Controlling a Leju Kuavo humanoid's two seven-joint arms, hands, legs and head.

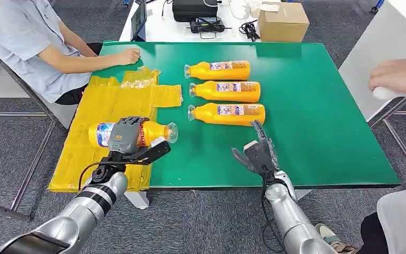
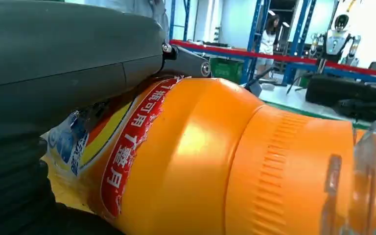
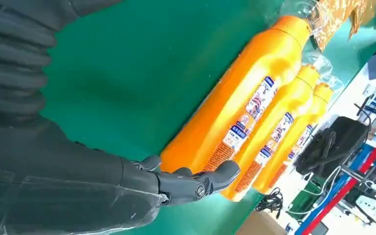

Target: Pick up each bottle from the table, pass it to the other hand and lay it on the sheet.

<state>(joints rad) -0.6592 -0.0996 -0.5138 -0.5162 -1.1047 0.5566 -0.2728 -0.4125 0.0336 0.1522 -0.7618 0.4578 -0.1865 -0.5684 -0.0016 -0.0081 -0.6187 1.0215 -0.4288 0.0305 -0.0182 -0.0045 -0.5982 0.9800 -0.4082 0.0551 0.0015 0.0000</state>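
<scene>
My left hand [image 1: 125, 136] grips an orange bottle [image 1: 156, 132] lying sideways, clear cap toward the table's middle, over the yellow sheet [image 1: 105, 106] near its front right part. Up close the same bottle [image 2: 215, 161] shows its orange body and red label under my index finger. Three more orange bottles lie in a row on the green table [image 1: 317, 106]: far [image 1: 219, 70], middle [image 1: 227, 91], near [image 1: 230, 114]. My right hand [image 1: 258, 151] hovers open just in front of the near bottle's base, fingers spread. The right wrist view has the near bottle [image 3: 245, 103] beside my fingertips [image 3: 220, 174].
A person sits at the far left with a hand [image 1: 127, 55] on the table by the sheet. Another person's hand [image 1: 399, 76] with a red bracelet is at the right edge. A cardboard box [image 1: 284, 22] and black gear stand on the white table behind.
</scene>
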